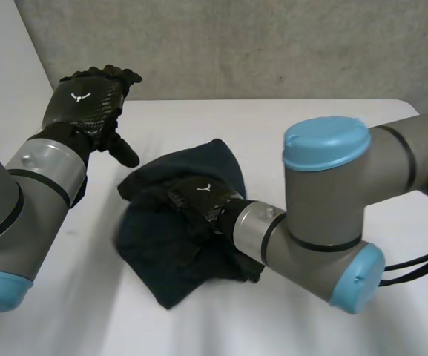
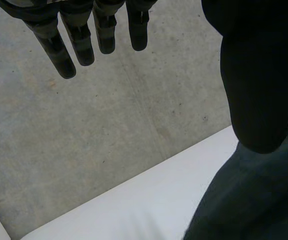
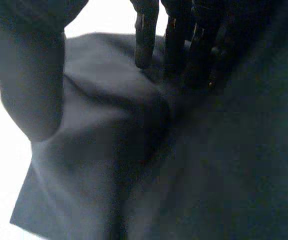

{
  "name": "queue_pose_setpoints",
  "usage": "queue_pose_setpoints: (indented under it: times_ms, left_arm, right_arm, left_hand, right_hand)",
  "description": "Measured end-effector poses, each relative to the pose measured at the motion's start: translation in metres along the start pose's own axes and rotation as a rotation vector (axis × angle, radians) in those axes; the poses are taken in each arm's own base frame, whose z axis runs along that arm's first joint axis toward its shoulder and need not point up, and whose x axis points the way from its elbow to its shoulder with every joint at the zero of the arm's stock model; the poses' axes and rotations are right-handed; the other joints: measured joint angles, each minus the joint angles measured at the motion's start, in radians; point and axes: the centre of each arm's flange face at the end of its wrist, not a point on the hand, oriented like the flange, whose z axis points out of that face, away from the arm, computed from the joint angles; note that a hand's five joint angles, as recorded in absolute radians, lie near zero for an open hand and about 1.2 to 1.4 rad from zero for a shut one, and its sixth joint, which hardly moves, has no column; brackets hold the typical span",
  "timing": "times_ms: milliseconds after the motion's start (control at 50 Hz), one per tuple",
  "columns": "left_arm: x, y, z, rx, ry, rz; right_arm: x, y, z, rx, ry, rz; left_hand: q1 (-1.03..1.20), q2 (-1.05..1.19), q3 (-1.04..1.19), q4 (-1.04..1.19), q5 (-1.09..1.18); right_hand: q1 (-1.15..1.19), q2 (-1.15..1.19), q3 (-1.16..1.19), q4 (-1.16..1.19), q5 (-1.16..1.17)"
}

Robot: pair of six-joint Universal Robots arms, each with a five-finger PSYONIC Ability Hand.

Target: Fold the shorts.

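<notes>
The dark navy shorts (image 1: 162, 256) lie bunched in a loose heap at the middle of the white table (image 1: 295, 122). My right hand (image 1: 199, 197) is moving at the heap. In its wrist view the fingers (image 3: 146, 35) are straight, with their tips on a raised fold of the shorts (image 3: 109, 150), and the thumb (image 3: 34, 75) stands apart. My left hand (image 1: 87, 100) hangs in the air up and to the left of the shorts, clear of them. Its fingers (image 2: 79, 45) are straight and hold nothing, and an edge of the shorts (image 2: 253, 200) lies beyond its thumb (image 2: 258, 75).
A grey wall (image 1: 273, 44) runs close behind the table's far edge. My right arm (image 1: 332, 215) reaches across the table's right half to the shorts. Bare table surface (image 2: 134, 205) lies around the heap.
</notes>
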Motion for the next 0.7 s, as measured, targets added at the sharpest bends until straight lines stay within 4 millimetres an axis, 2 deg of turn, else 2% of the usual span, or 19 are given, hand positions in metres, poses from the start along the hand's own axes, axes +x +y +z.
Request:
queue_pose_setpoints:
  times_ms: [180,240,280,360,500,600,620,700]
  left_arm:
    - [0.000,0.016,-0.012,-0.090,0.010,0.008]
    - [0.001,0.024,-0.018,-0.132,0.015,0.009]
    - [0.003,0.038,-0.029,-0.198,0.026,0.012]
    - [0.004,0.047,-0.037,-0.239,0.032,0.014]
    - [0.004,0.061,-0.046,-0.299,0.039,0.019]
    - [0.004,0.067,-0.050,-0.322,0.040,0.020]
    - [0.004,0.070,-0.052,-0.336,0.042,0.021]
    - [0.004,0.073,-0.055,-0.351,0.046,0.022]
  right_arm:
    - [0.012,0.002,-0.017,-0.098,0.115,-0.060]
    - [0.019,-0.002,-0.028,-0.103,0.142,-0.088]
    - [0.032,-0.008,-0.046,-0.097,0.190,-0.126]
    - [0.044,-0.005,-0.057,-0.095,0.229,-0.145]
    - [0.059,0.012,-0.058,-0.097,0.289,-0.163]
    - [0.075,0.016,-0.056,-0.084,0.368,-0.191]
    - [0.095,0.015,-0.057,-0.070,0.476,-0.226]
    - [0.124,0.011,-0.063,-0.067,0.639,-0.283]
  left_hand:
    - [0.000,0.000,0.000,0.000,0.000]
    - [0.000,0.000,0.000,0.000,0.000]
    - [0.000,0.000,0.000,0.000,0.000]
    - [0.000,0.000,0.000,0.000,0.000]
    - [0.000,0.000,0.000,0.000,0.000]
    - [0.000,0.000,0.000,0.000,0.000]
    - [0.000,0.000,0.000,0.000,0.000]
    - [0.000,0.000,0.000,0.000,0.000]
  right_hand:
    - [0.004,0.003,0.006,0.013,0.024]
    - [0.004,0.003,0.030,0.039,0.037]
    - [0.004,0.003,0.030,0.039,0.037]
    - [0.004,0.003,0.034,0.043,0.037]
    - [-0.001,0.000,0.001,0.003,-0.004]
    - [-0.013,-0.010,-0.014,-0.017,-0.017]
    - [-0.031,-0.025,-0.029,-0.040,-0.035]
    - [-0.050,-0.048,-0.049,-0.068,-0.060]
